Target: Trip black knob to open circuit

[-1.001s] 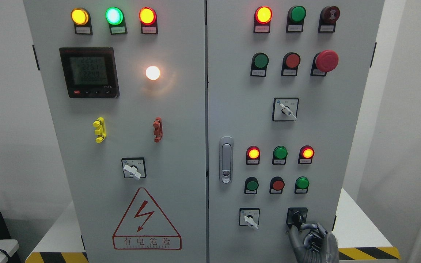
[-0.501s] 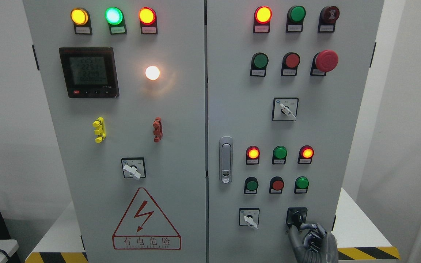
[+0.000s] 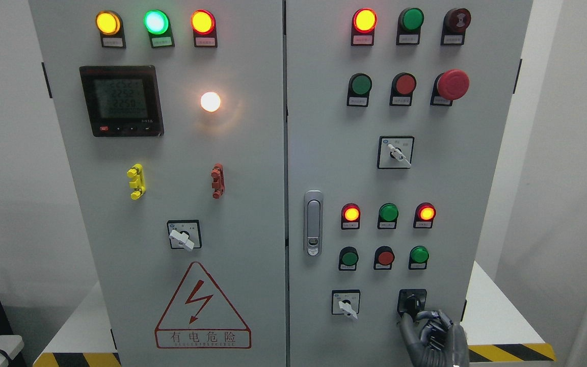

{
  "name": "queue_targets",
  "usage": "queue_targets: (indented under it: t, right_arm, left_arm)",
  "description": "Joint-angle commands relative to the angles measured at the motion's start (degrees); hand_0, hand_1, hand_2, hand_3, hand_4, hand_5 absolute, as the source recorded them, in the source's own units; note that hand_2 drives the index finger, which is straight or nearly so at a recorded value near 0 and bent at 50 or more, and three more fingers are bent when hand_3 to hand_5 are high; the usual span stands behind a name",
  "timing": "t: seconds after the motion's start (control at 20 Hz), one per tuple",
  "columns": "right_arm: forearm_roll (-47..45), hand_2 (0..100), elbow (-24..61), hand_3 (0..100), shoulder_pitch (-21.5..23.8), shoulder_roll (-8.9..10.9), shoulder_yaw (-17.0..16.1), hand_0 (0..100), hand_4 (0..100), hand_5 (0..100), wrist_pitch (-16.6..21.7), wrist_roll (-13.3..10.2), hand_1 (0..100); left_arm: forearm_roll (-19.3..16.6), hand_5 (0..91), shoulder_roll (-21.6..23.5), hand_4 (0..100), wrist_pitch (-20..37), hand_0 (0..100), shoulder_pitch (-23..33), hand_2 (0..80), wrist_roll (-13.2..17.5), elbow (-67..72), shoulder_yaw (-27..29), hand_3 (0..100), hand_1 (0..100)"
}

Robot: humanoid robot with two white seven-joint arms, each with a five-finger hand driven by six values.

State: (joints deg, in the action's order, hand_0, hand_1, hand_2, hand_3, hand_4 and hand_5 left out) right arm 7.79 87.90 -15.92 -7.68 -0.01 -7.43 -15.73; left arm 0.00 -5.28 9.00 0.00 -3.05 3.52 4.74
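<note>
You had one view only: head cam, roughly mid-height on the cabinet [image 3: 283, 153], facing its two doors square-on, close enough that top and bottom were cropped, w/ wall strips visible at both sides.

You have bare panel right of the black knob [image 3: 411, 303]; the white switch [image 3: 345, 305] sits left, three buttons [image 3: 385, 257] crowd above.

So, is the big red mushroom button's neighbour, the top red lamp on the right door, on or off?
On. The red lamp glows bright with a yellow centre, unlike the dull green lamp beside it.
</note>
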Motion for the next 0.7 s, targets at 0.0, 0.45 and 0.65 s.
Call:
queue_targets:
  t: [0.0,0.45,0.65]
  right_arm:
    - [-1.29,65,0.08,100,-0.07,-0.05,0.97,52,100,99,-0.04,0.00,81]
    - [-1.29,65,0.26,100,-0.51,-0.05,1.24,52,100,99,-0.04,0.00,81]
    - [-1.37,65,0.26,100,-0.51,0.03,1.33,52,100,99,-0.04,0.00,81]
  left_arm:
    - [-1.85,0.0,0.01,0,-0.03,12,-0.44,0.0,-0.02,0.00,0.00,0,39]
    - [-1.85,0.0,0.01,0,-0.03,12,-0.44,0.0,-0.02,0.00,0.00,0,39]
    - [-1.93,0.0,0.01,0,-0.03,12,-0.44,0.0,-0.02,0.00,0.00,0,39]
